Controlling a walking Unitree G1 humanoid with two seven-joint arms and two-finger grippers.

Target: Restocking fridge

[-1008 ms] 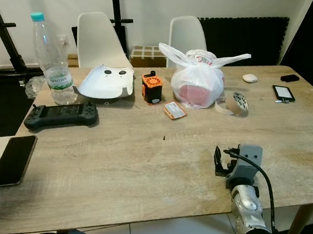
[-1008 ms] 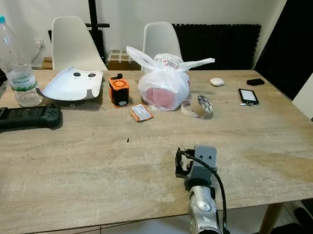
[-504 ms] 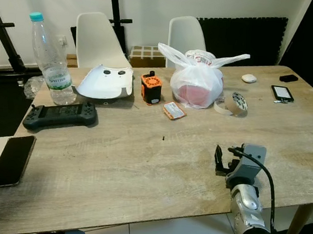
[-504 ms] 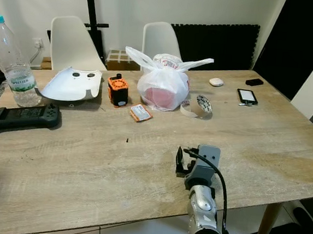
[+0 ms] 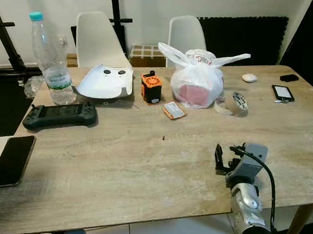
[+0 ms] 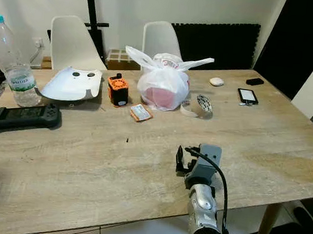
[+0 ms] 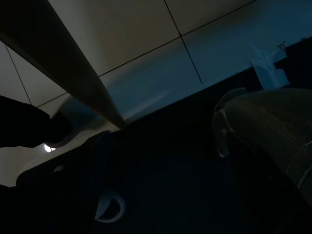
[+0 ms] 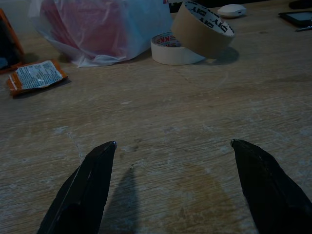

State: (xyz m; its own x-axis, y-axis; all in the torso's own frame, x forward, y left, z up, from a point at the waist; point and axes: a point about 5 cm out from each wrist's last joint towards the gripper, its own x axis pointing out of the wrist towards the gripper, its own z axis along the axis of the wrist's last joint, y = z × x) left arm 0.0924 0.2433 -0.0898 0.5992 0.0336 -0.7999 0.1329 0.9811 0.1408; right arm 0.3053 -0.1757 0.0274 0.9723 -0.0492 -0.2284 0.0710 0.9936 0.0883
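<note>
A knotted white plastic bag (image 5: 197, 82) with something red inside stands at the far middle of the wooden table (image 5: 114, 157). My right gripper (image 5: 222, 158) hovers low over the table's front right part, well short of the bag. In the right wrist view its two black fingers (image 8: 92, 180) stand wide apart with bare wood between them, so it is open and holds nothing. Beyond them lie the bag (image 8: 92, 24) and two tape rolls (image 8: 190, 36). The left wrist view is very dark, with floor tiles (image 7: 146, 29) and a table leg (image 7: 63, 68).
A water bottle (image 5: 51, 58), a black game controller (image 5: 61, 114) and a phone (image 5: 13, 159) lie at the left. A white shell (image 5: 106, 82), an orange device (image 5: 151, 87) and an orange packet (image 5: 173, 110) sit near the bag. Another phone (image 5: 283, 93) lies far right. Two white chairs (image 5: 100, 38) stand behind.
My right gripper has edged slightly to the right above the table. The things on the table lie as before.
</note>
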